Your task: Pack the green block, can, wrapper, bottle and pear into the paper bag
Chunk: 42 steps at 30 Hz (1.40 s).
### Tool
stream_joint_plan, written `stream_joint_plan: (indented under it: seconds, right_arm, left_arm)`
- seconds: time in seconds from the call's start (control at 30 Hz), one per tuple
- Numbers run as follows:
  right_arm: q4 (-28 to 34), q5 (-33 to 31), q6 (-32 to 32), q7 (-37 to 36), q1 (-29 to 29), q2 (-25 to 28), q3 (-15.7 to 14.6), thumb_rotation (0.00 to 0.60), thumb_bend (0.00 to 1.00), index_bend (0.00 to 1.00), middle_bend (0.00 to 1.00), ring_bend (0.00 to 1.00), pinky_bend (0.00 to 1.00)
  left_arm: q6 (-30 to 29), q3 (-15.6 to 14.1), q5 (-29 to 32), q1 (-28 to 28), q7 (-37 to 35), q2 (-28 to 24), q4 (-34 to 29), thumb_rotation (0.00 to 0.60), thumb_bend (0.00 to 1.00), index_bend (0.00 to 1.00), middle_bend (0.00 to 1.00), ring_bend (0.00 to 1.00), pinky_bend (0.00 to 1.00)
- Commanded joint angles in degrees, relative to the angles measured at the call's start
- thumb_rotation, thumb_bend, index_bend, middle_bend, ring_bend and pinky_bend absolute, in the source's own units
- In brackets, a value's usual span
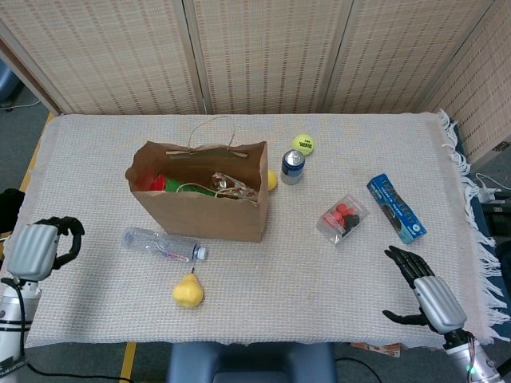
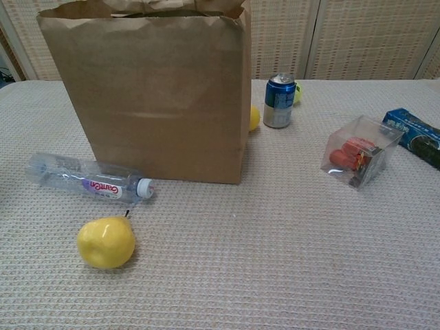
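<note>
The brown paper bag [image 1: 209, 209] [image 2: 151, 103] stands open left of the table's middle. Inside it I see something green [image 1: 174, 185], a red item [image 1: 156, 183] and a crinkled wrapper [image 1: 227, 187]. The clear bottle [image 1: 165, 245] [image 2: 89, 182] lies on its side in front of the bag, and the yellow pear [image 1: 188, 291] [image 2: 105, 242] sits nearer still. The can [image 1: 293, 167] [image 2: 279, 100] stands upright to the right of the bag. My left hand [image 1: 36, 247] hangs at the front left edge with fingers curled in, holding nothing. My right hand [image 1: 423, 291] stays at the front right, fingers spread and empty.
A tennis ball [image 1: 303, 144] [image 2: 297, 91] lies behind the can. A small yellow ball [image 1: 272, 179] [image 2: 254, 118] touches the bag's right side. A clear box of red pieces [image 1: 342, 218] [image 2: 359, 151] and a blue packet [image 1: 396, 208] [image 2: 416, 134] lie to the right. The table's right edge has fringe [image 1: 471, 199].
</note>
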State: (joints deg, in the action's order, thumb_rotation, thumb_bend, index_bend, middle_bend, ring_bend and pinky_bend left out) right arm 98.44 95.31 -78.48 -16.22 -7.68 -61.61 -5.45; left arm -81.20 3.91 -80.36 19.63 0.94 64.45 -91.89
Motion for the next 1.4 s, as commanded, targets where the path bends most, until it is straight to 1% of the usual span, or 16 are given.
stream_joint_plan:
  seconds: [0.03,0.07,0.1,0.13,0.17,0.2,0.23,0.4,0.67,0.83,1.0,1.13,1.3,1.4]
  right_arm:
    - [0.0,0.0,0.1,0.1,0.0,0.0,0.0,0.600,0.01,0.00,0.00,0.00,0.06]
    - [0.0,0.0,0.1,0.2,0.0,0.0,0.0,0.600,0.01,0.00,0.00,0.00,0.06]
    - [0.0,0.0,0.2,0.2,0.0,0.0,0.0,0.600,0.01,0.00,0.00,0.00,0.06]
    - [0.0,0.0,0.2,0.2,0.0,0.0,0.0,0.600,0.01,0.00,0.00,0.00,0.06]
    - [0.0,0.0,0.2,0.2,0.0,0.0,-0.1,0.600,0.01,0.00,0.00,0.00,0.06]
    - [0.0,0.0,0.2,0.2,0.0,0.0,-0.1,0.600,0.01,0.00,0.00,0.00,0.06]
    - [0.0,0.0,0.2,0.1,0.0,0.1,-0.1,0.600,0.01,0.00,0.00,0.00,0.06]
    - [0.1,0.0,0.3,-0.2,-0.1,0.3,-0.1,0.600,0.01,0.00,0.00,0.00,0.06]
    - [0.4,0.0,0.6,-0.5,-0.2,0.6,-0.3,0.600,0.01,0.00,0.00,0.00,0.06]
    - [0.6,-0.1,0.8,-0.8,-0.3,0.8,-0.3,0.600,0.01,0.00,0.00,0.00,0.06]
    - [0.8,-0.2,1.1,-0.7,-0.4,0.9,-0.2,0.600,0.01,0.00,0.00,0.00,0.06]
    - [0.9,-0.3,1.3,-0.8,-0.4,1.0,-0.2,0.600,0.01,0.00,0.00,0.00,0.06]
    - [1.1,-0.4,1.4,-1.1,-0.5,1.2,-0.2,0.600,0.01,0.00,0.00,0.00,0.06]
    - [1.2,-0.5,1.5,-1.2,-0.6,1.3,-0.2,0.600,0.01,0.00,0.00,0.00,0.06]
  left_arm:
    - [4.1,-4.5,-4.6,-0.4,3.7,1.4,3.2,0.600,0.43,0.41,0.32,0.30,0.37]
    - [5.4,-5.2,-5.1,0.0,5.0,1.5,3.4,0.600,0.41,0.32,0.24,0.22,0.30]
    - [7.4,-5.8,-5.5,0.7,6.8,1.6,3.5,0.600,0.39,0.21,0.14,0.13,0.22]
    - [8.8,-6.1,-5.6,1.2,8.1,1.7,3.3,0.600,0.38,0.12,0.06,0.06,0.16]
    - [10.1,-6.2,-5.6,1.8,9.3,1.9,3.1,0.600,0.37,0.06,0.02,0.02,0.12]
    - [11.7,-6.2,-5.3,2.5,10.7,2.2,2.8,0.600,0.36,0.02,0.00,0.00,0.09]
    - [12.8,-6.1,-5.0,3.0,11.7,2.6,2.6,0.600,0.36,0.01,0.00,0.00,0.08]
    - [17.8,-4.5,-3.5,6.3,16.6,4.9,2.4,0.600,0.35,0.00,0.00,0.00,0.05]
    - [23.0,-3.1,-2.7,10.6,21.4,8.7,4.4,0.600,0.35,0.00,0.00,0.00,0.05]
    - [26.8,-2.3,-1.7,13.5,23.7,11.0,6.8,0.600,0.35,0.00,0.00,0.00,0.06]
    - [31.1,-1.6,1.2,16.3,27.5,13.0,9.2,0.600,0.36,0.00,0.00,0.00,0.07]
    - [33.1,-1.1,3.3,17.8,29.0,14.7,11.0,0.600,0.36,0.01,0.00,0.00,0.09]
    - [35.3,-1.4,4.8,19.5,31.2,16.2,14.0,0.600,0.36,0.03,0.00,0.00,0.11]
    - [35.6,-1.6,5.4,20.0,32.2,16.7,15.1,0.600,0.37,0.10,0.02,0.02,0.14]
